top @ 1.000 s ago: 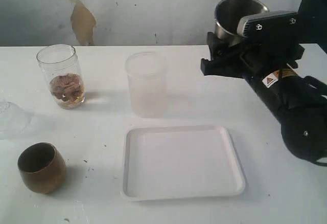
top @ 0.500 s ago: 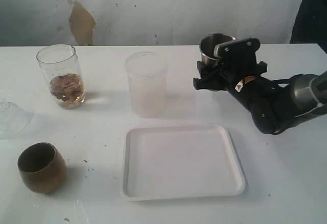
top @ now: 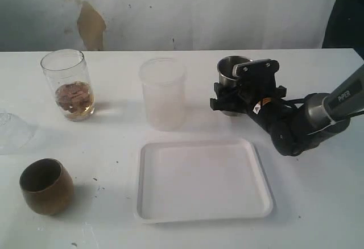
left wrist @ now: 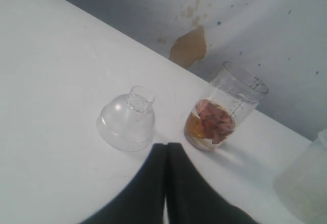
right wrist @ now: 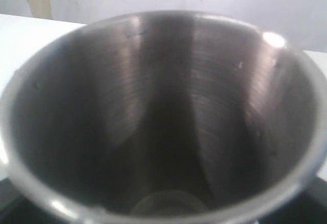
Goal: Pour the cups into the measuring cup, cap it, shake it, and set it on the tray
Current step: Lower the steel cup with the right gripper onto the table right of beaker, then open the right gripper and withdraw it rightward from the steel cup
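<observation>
The steel tumbler [top: 228, 70] stands upright, low over or on the table, right of the frosted cup. My right gripper [top: 231, 100] is shut round it. The tumbler's bare inside [right wrist: 163, 111] fills the right wrist view and hides the fingers. The clear measuring cup [top: 68, 84] stands at the back left with brown bits and amber liquid in its lower part [left wrist: 212, 124]. The brown wooden cup [top: 45, 185] sits at the front left. The white tray [top: 202, 215] lies at the front middle with nothing on it. My left gripper [left wrist: 166, 147] is shut on nothing, held well back from the measuring cup.
A frosted whitish cup [top: 163, 92] stands behind the tray, between the measuring cup and the steel tumbler. A clear domed cap [left wrist: 127, 124] lies on the table at the far left edge [top: 8, 129]. A grey wall with a brown patch [top: 91, 24] backs the table.
My right arm has come down and leftward with the steel tumbler, from high at the back right to table level beside the frosted cup. Nothing else has moved.
</observation>
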Robot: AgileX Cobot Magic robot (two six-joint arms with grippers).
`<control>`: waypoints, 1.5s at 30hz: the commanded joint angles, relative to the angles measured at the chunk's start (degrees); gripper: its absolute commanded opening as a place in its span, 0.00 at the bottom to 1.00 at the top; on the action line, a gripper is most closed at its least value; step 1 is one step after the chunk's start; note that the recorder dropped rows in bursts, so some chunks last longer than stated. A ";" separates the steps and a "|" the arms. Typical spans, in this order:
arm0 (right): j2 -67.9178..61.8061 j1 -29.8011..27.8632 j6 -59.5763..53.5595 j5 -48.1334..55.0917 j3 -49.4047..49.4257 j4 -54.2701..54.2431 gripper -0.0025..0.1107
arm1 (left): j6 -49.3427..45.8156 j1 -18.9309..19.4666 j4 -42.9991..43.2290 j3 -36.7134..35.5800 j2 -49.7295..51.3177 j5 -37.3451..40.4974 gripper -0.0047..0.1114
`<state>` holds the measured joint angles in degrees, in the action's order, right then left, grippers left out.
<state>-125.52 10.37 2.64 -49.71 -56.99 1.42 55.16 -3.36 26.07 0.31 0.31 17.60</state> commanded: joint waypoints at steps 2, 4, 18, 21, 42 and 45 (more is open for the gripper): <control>-0.04 -0.21 0.47 0.42 -0.23 -0.12 0.48 | -0.08 -0.18 0.20 -0.31 -0.31 -0.39 0.04; 0.52 -0.10 0.47 1.11 -0.23 -0.12 0.64 | -0.08 -0.18 0.22 -0.31 -0.31 -0.50 0.04; 9.26 -0.10 0.63 20.87 -0.23 -1.42 0.80 | -0.08 -0.18 0.22 -0.31 -0.31 -0.50 0.04; 11.68 -0.10 0.63 24.88 1.20 -1.42 0.80 | -0.08 -0.18 0.22 -0.31 -0.31 -0.50 0.04; 49.88 -0.10 2.53 31.61 36.37 -1.42 0.02 | -0.08 -0.18 0.22 -0.31 -0.31 -0.50 0.04; 63.39 -0.10 2.53 31.18 44.80 -1.42 0.02 | -0.08 -0.18 0.22 -0.31 -0.31 -0.50 0.04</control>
<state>-69.26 10.37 4.88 -17.45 -16.11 0.00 55.16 -3.36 26.07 0.31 0.31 17.60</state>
